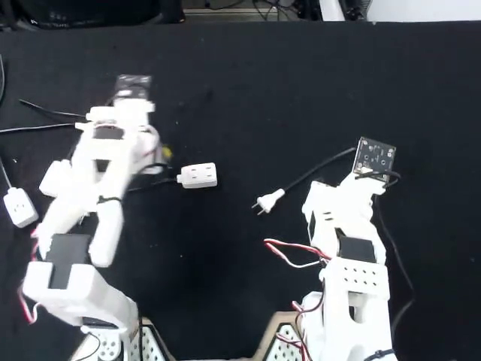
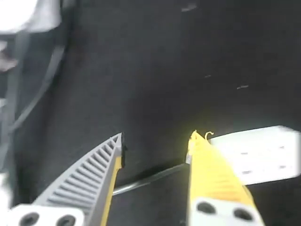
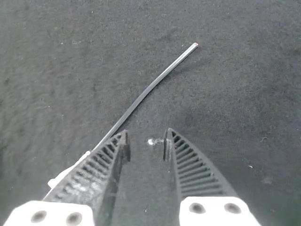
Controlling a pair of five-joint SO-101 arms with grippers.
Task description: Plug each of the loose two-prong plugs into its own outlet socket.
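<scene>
Left of centre in the high view, your left gripper [image 2: 156, 136] has its jaws wide apart. Nothing sits between them but the black table [image 1: 248, 83] and a thin dark lead [image 2: 146, 178] crossing the gap lower down. The white outlet socket [image 1: 199, 175] lies flat just beside the yellow finger [image 2: 211, 174], at the right edge of the left wrist view; whether the two touch you cannot tell. A second socket [image 1: 19, 207] lies at the far left edge of the high view, well apart from the first. Right of centre, the two-prong plug [image 1: 267, 201] lies loose on the table, unplugged, with its prongs pointing to the lower left. Its black cord [image 1: 316, 171] runs up and right toward your right arm. Your right gripper [image 3: 146, 134] has its jaws a little apart and grips nothing. The cord runs behind one finger [image 3: 101, 165] and ends free in the upper middle of the right wrist view
</scene>
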